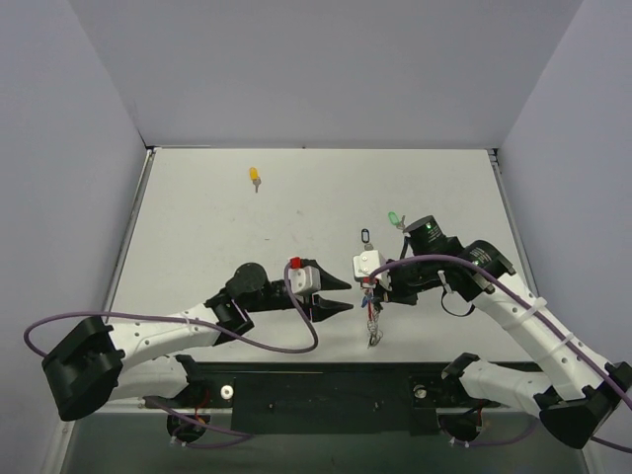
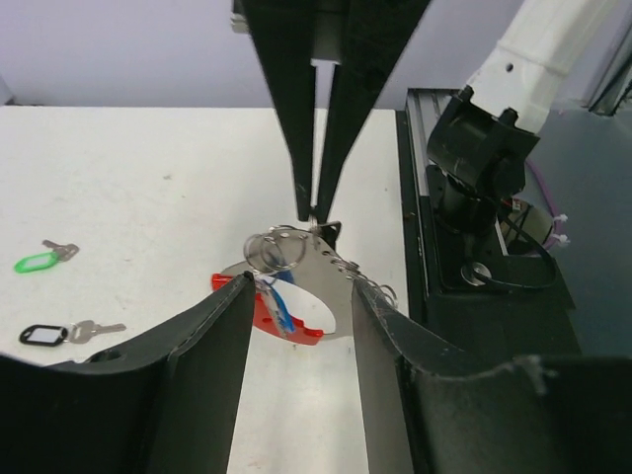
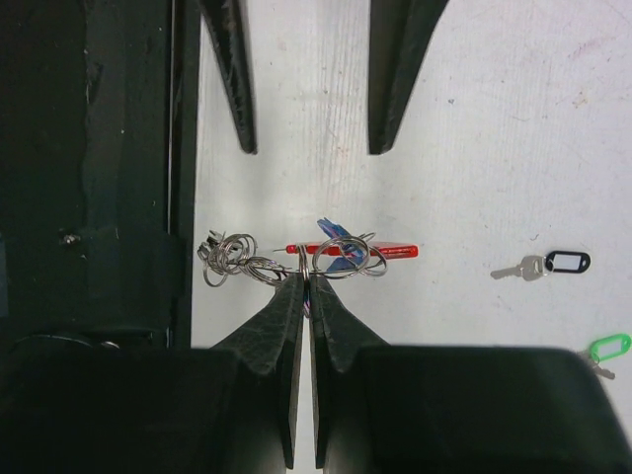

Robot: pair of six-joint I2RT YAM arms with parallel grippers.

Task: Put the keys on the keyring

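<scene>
Right end effector (image 3: 306, 281): closed tight, tips pinching the wire of the keyring (image 3: 390, 250). My judgement is that I hold it this way so the loop hangs out in front for my other arm.
Left end effector (image 2: 301, 289): roughly half open and gripping nothing. Its fingers point at the hanging keyring, and I see no contact.
Keyring: a thin red loop with coiled silver split rings and a shiny curved metal strip. It looks hard, springy and probably slippery. I cannot tell whether its low end touches the tabletop (image 1: 197, 227).
Blue key (image 3: 334, 232): its blue head sits among the rings and seems already threaded, though I cannot confirm that.
Green key (image 3: 607, 348), black-tagged key (image 3: 553, 264): both lie flat, off to one side and well apart from the ring.
Yellow key (image 1: 255, 178): far back, alone.
Tabletop: matte white and smooth.
</scene>
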